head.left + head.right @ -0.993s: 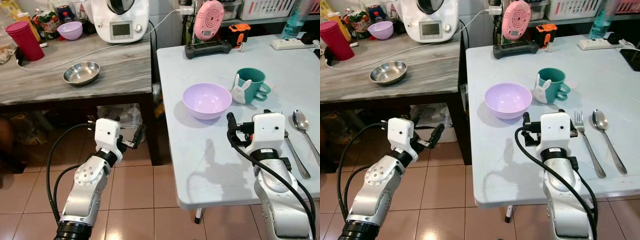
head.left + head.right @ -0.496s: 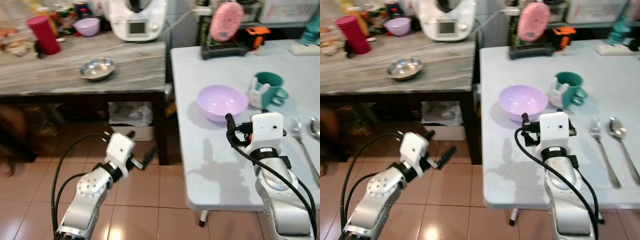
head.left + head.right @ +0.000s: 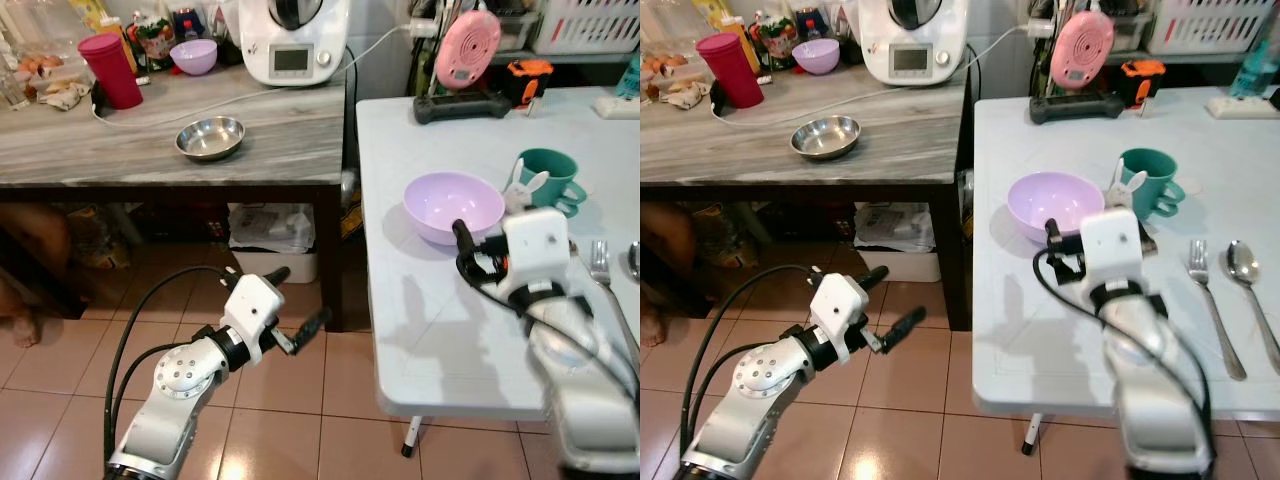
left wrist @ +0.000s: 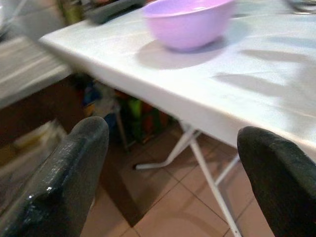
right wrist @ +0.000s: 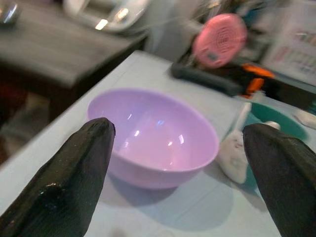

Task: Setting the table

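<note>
White table (image 3: 1060,320): bowl (image 3: 1056,203), mug (image 3: 1148,182), fork (image 3: 1212,305), spoon (image 3: 1251,290)

Glossy lilac plastic bowl (image 3: 1056,204), shiny metal fork (image 3: 1214,305) and spoon (image 3: 1251,291), matt white table (image 3: 1060,330).

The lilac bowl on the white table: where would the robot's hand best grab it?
Probably by the near rim of the lilac bowl, one finger inside and one outside. It sits upright, open and empty, and the open right hand already faces that side.

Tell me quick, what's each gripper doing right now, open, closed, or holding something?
Left gripper: open, holding nothing, at about table height beside the white table.
Right gripper: open, holding nothing, facing the purple bowl.
</note>
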Motion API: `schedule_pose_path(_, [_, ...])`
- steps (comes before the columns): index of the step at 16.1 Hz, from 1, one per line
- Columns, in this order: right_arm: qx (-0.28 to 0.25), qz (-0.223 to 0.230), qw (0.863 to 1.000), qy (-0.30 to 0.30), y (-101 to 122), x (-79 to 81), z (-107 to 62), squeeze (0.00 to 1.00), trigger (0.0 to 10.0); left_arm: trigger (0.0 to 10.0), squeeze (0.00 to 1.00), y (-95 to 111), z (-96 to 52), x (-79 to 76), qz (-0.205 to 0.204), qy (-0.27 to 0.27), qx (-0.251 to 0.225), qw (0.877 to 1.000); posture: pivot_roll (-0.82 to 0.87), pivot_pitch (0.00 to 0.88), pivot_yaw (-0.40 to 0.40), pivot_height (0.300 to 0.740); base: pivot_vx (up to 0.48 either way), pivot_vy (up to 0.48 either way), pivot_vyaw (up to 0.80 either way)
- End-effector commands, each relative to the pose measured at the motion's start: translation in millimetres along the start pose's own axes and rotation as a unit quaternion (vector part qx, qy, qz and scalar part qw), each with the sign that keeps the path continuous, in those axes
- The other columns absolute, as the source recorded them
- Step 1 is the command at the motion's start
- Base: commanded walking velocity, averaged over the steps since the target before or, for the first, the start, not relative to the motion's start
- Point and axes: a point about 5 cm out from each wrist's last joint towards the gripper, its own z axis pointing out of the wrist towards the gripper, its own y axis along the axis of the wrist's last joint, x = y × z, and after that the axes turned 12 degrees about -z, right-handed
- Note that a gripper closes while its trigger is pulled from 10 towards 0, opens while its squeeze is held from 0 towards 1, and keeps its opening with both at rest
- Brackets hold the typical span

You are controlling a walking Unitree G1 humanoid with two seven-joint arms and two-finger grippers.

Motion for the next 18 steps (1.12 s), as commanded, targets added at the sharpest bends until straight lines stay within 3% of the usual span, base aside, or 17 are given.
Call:
schedule_pose_path(1, [0.016, 0.000, 0.999, 0.029, -3, 4.9, 2.1, 0.00, 10.0, 10.0, 0.00, 3, -1.3, -1.8, 0.017, -0.016, 0.001, 1.000, -0.26, 0.082, 0.097, 0.740, 0.000, 0.000, 0.00])
schedule_pose_path(4, [0.046, -0.040, 0.994, 0.089, -12, -4.0, 12.9, 0.00, 10.0, 10.0, 0.00, 3, -0.9, 0.2, 0.014, -0.011, -0.001, 1.000, -0.26, 0.090, 0.103, 0.740, 0.000, 0.000, 0.00])
schedule_pose_path(8, [0.036, -0.061, 0.993, 0.094, -10, -16.0, 29.9, 0.00, 10.0, 10.0, 0.00, 2, -0.3, -6.3, 0.007, -0.018, -0.001, 1.000, -0.26, 0.098, 0.106, 0.740, 0.000, 0.000, 0.00])
schedule_pose_path(12, [0.025, -0.084, 0.979, 0.185, -4, 0.4, 48.0, 0.00, 10.0, 10.0, 0.00, 6, -0.2, -5.7, 0.012, -0.027, -0.007, 1.000, -0.25, 0.113, 0.106, 0.740, 0.000, 0.000, 0.00])
schedule_pose_path(17, [0.021, -0.126, 0.958, 0.255, -3, 5.8, 57.6, 0.00, 10.0, 10.0, 0.00, 6, 0.1, -7.4, 0.011, -0.026, -0.006, 1.000, -0.25, 0.116, 0.103, 0.740, 0.000, 0.000, 0.00])
schedule_pose_path(18, [0.028, -0.147, 0.956, 0.253, -6, 3.3, 61.0, 0.00, 9.0, 10.0, 0.00, 5, 0.4, -8.7, 0.009, -0.026, -0.005, 1.000, -0.25, 0.118, 0.104, 0.740, 0.000, 0.000, 0.00])
